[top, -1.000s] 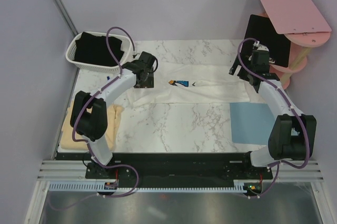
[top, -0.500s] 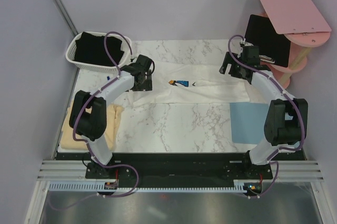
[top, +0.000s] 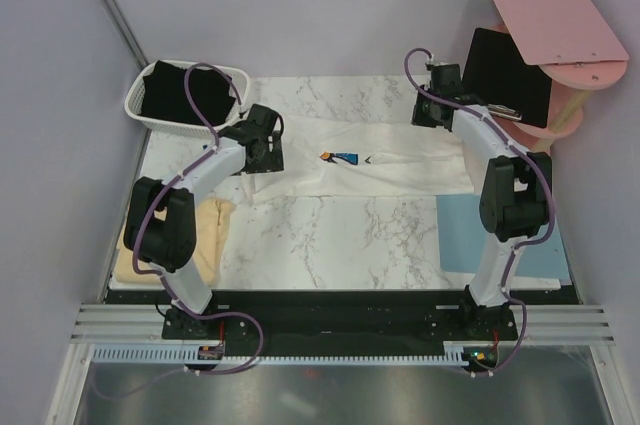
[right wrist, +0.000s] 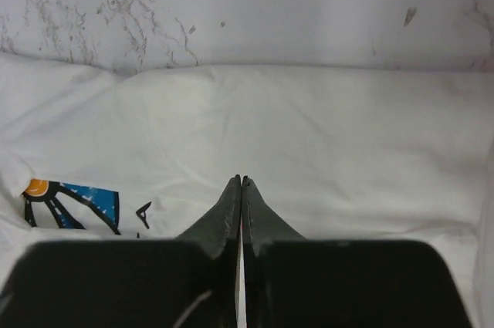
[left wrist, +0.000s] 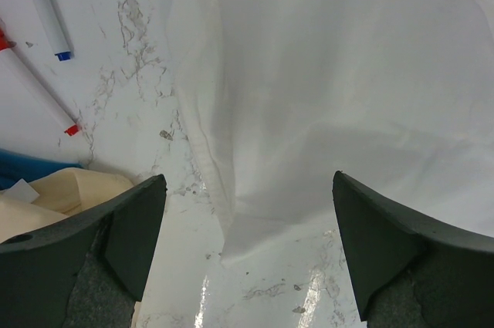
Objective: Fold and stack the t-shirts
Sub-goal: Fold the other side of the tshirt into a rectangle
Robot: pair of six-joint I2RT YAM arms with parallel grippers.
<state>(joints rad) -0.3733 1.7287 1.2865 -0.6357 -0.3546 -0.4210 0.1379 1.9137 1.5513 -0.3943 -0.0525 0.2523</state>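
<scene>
Right wrist: right gripper (right wrist: 241, 183) has its fingers (right wrist: 228, 212) pressed together, tips meeting over the white tee (right wrist: 309, 127). No cloth is caught between them. The tee lies flat under the tips, its far hem against the bare marble. The print (right wrist: 73, 204) - blue square with an orange spot - shows at lower left of this view.

Left wrist: left gripper (left wrist: 248, 181) is spread wide, fingers (left wrist: 135, 228) well apart and holding nothing. Between them lies a corner of the same tee, its edge running up the frame with a soft fold along it. Two white markers (left wrist: 38, 89) - one red-tipped, one blue-tipped - lie on the marble to the left. A bit of the yellow tee (left wrist: 69, 193) shows by the left finger.

Top view: the white tee is spread lengthwise across the far half of the table (top: 330, 230), with the left gripper at its left end and the right gripper at its far right corner. The yellow tee sits at the table's near left edge. The black tee (top: 175, 95) is in the white basket (top: 133, 100) at far left. A blue mat (top: 455, 235) lies near right, partly under the right arm. A black clipboard (top: 505, 65) and pink shelf (top: 545, 15) stand at far right.
</scene>
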